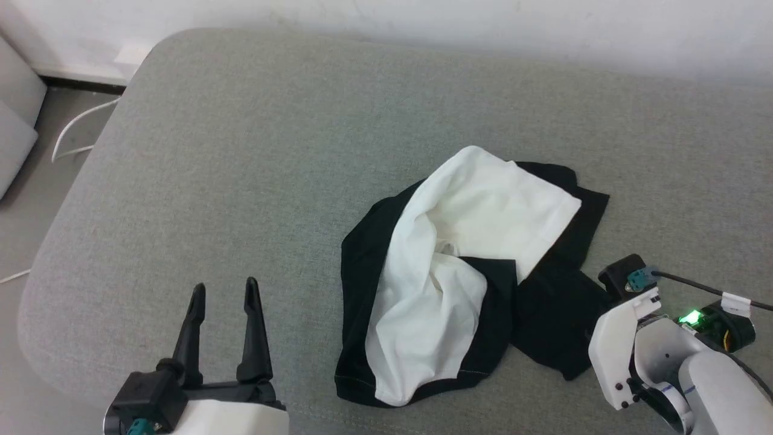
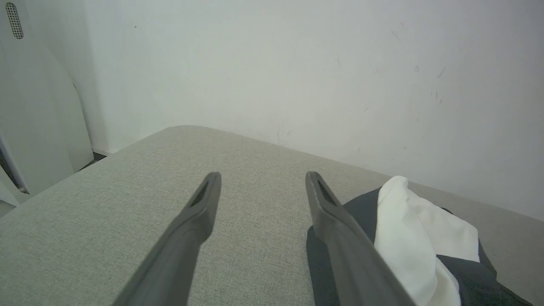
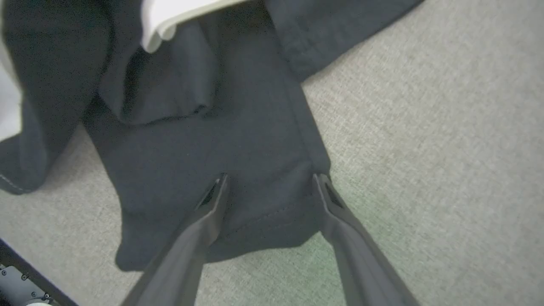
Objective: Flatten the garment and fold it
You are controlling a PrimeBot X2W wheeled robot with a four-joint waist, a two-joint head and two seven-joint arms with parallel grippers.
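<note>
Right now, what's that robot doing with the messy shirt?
A two-armed robot looks set to tidy a black-and-white T-shirt that lies crumpled on a grey cushion. Nothing is held yet. Its right claw is open, fingers astride the shirt's black corner, seemingly ready to pinch it. Its left claw is open too, over bare cushion beside the shirt, not touching it.

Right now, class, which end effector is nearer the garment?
Right. The right end effector, open, straddles a black edge of the garment; the left end effector, open, stands apart from it over the cushion.
</note>
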